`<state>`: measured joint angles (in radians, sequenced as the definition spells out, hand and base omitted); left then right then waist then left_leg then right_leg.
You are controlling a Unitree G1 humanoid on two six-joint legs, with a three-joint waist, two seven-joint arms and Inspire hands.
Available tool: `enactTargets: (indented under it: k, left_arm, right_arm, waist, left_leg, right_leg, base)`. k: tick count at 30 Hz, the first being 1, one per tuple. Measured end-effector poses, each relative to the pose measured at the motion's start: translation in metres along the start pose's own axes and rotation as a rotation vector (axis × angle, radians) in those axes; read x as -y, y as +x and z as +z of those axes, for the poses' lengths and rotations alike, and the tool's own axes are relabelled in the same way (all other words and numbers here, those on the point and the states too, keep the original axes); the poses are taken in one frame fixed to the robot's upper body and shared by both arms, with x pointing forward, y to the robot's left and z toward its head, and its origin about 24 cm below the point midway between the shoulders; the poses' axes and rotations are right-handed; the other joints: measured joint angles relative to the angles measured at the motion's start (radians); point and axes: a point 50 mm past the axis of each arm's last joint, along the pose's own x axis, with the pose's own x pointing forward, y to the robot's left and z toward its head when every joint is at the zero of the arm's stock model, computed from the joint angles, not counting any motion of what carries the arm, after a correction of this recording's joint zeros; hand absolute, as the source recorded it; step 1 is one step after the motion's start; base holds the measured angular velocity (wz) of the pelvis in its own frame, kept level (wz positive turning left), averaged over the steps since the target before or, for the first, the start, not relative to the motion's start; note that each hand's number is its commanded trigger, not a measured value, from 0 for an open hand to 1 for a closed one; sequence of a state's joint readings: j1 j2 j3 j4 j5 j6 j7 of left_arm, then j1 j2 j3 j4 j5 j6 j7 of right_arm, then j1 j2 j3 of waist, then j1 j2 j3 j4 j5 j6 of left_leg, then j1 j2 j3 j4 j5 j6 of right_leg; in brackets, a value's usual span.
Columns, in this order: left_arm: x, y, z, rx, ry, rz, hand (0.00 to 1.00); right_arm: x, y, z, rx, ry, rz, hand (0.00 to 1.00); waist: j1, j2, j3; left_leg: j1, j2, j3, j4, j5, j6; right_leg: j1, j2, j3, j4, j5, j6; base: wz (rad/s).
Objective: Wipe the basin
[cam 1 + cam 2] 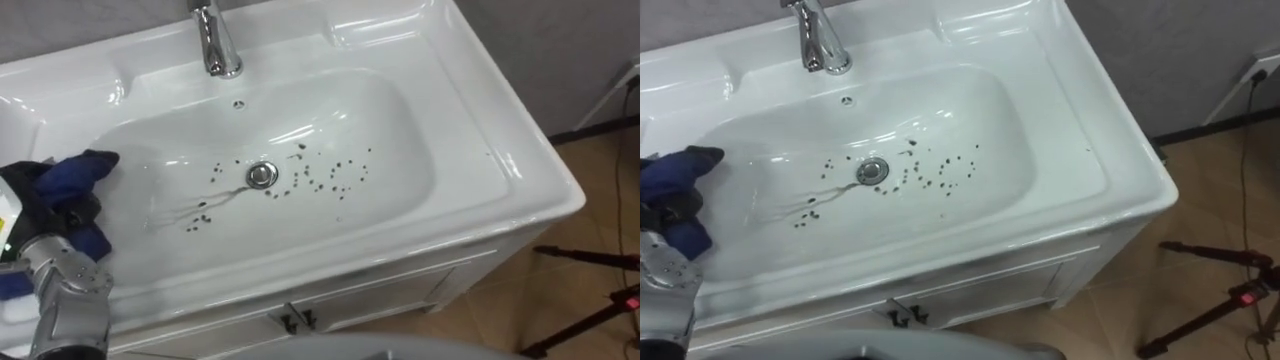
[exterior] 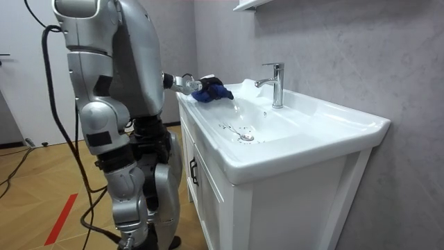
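We hold the blue cloth at the left edge of the basin, with the wipe not yet begun.
Our left hand has its fingers curled round the cloth, which is bunched over the left rim, well apart from the dark specks scattered around the drain. To do this well, we judge, we lower the cloth flat onto the bowl's left slope and sweep towards the right wall, gathering the specks rather than smearing them. We keep the wrist low at the left rim.
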<state>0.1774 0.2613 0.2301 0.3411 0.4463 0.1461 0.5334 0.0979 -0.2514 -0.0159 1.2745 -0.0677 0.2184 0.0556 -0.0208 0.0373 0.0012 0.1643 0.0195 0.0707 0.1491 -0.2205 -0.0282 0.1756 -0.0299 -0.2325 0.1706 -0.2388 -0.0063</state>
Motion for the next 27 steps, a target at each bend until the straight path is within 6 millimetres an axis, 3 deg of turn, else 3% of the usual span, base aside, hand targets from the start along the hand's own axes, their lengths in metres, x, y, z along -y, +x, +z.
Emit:
enactTargets:
  k: [2,11,14,17,27]
  left_arm:
    - [0.005,-0.007,0.008,0.027,-0.033,-0.015,1.00]
    - [0.024,-0.025,0.041,0.190,-0.103,-0.102,1.00]
    - [0.025,-0.028,0.049,0.232,-0.124,-0.110,1.00]
    - [0.025,-0.029,0.054,0.260,-0.139,-0.106,1.00]
    - [0.027,-0.032,0.057,0.290,-0.121,-0.113,1.00]
  right_arm:
    - [-0.002,0.000,-0.002,0.005,0.003,0.005,0.00]
    - [-0.009,0.001,0.000,0.052,-0.009,0.023,0.00]
    - [-0.013,0.001,-0.003,0.045,-0.012,0.034,0.00]
    - [-0.014,0.002,-0.007,0.039,-0.013,0.032,0.00]
    - [-0.014,0.002,-0.016,0.005,-0.035,0.029,0.00]
  waist:
    - [-0.003,-0.001,0.0004]
    - [-0.009,-0.017,0.0059]
    - [-0.009,-0.021,0.0021]
    - [-0.014,-0.026,0.0036]
    - [-0.030,-0.005,0.0026]
  left_leg:
    - [-0.003,0.000,-0.017,0.000,0.000,0.000]
    - [-0.003,0.001,-0.018,0.004,0.000,0.000]
    - [-0.003,0.001,-0.017,0.005,0.000,0.000]
    - [-0.003,0.001,-0.017,0.005,0.000,0.000]
    - [-0.004,0.001,-0.017,0.015,0.000,0.000]
  right_leg:
    - [-0.001,0.000,-0.011,-0.001,0.000,0.000]
    - [0.001,0.001,-0.020,-0.002,0.000,0.000]
    - [0.000,0.001,-0.016,-0.002,0.000,0.000]
    - [-0.001,0.001,-0.015,-0.001,0.001,-0.001]
    - [-0.002,0.000,-0.011,0.000,0.003,-0.002]
  base:
    - [0.17]
    - [0.02]
    - [-0.01]
    - [-0.01]
    - [0.00]
